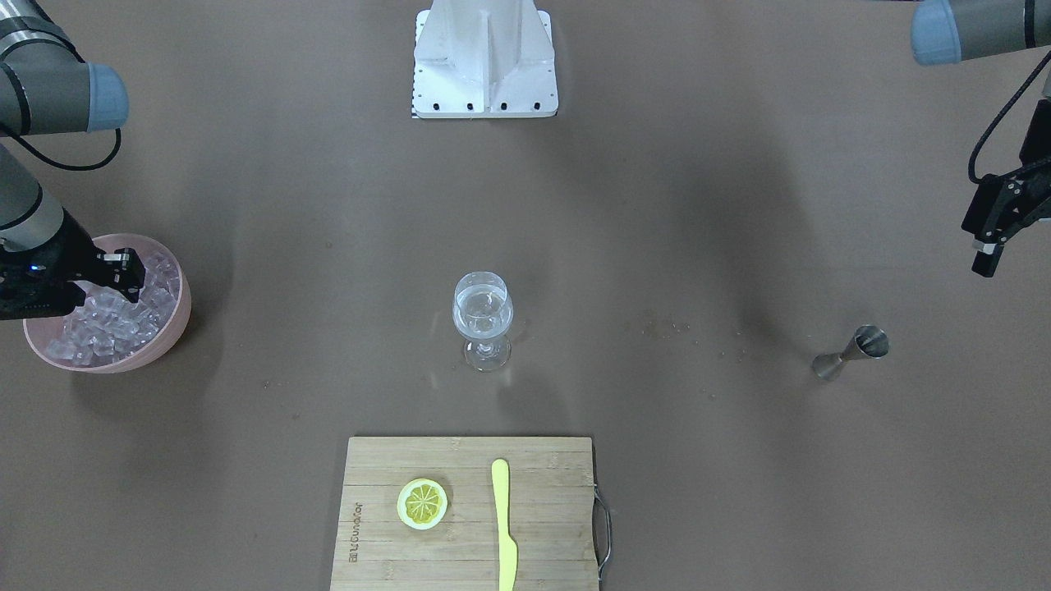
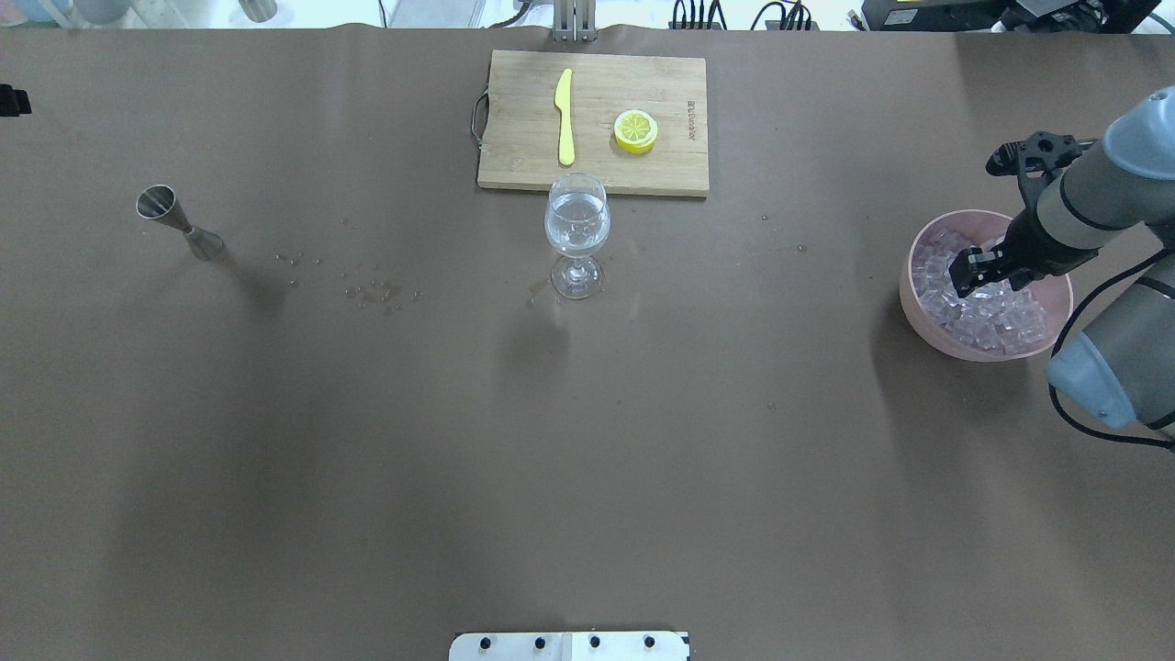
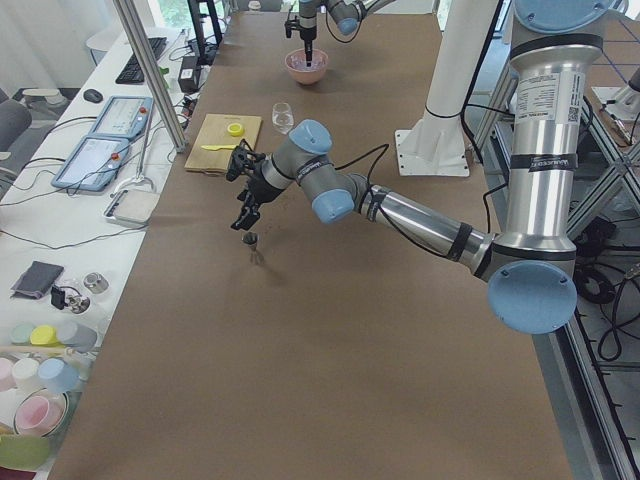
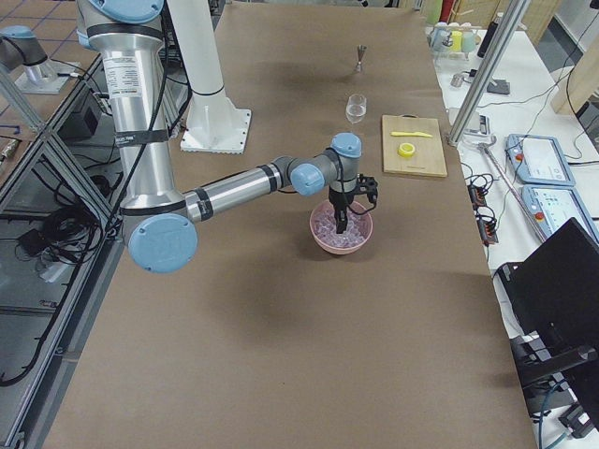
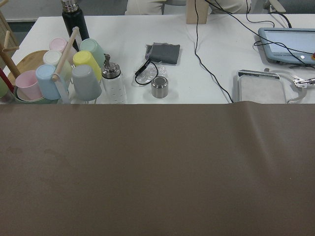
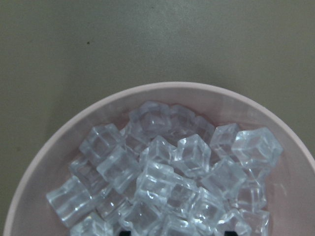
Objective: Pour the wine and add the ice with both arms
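Ice-pick step, by my read: right gripper (image 2: 964,271) is down inside round pink plastic bowl (image 2: 918,312), tips just above heap of small clear glassy ice cubes (image 6: 167,182) so it can pinch 1. Wrist view shows 2 dark fingertips (image 6: 231,232) spread wider than a cube, with several cubes below and none clearly clamped. So jaws are apart, nothing held yet. Cubes look slick, hard, sharp-edged and loosely piled, likely to slip under a pinch.

Wine (image 1: 483,316), clear colourless liquid, already sits in stemmed clear wine glass (image 2: 576,275), upright at table centre near bamboo cutting board (image 2: 514,138), so pouring looks done. Small steel double-cone jigger (image 1: 850,353) stands alone on brown paper-covered table (image 1: 246,205), well apart from glass, presumably parked out of the way. Left gripper (image 1: 985,261) hangs above table near jigger, not touching, holding nothing; how far open, cannot tell. Board carries 1 round yellow lemon slice (image 1: 423,503) and 1 flat yellow plastic knife (image 1: 503,525), well apart from both grippers.
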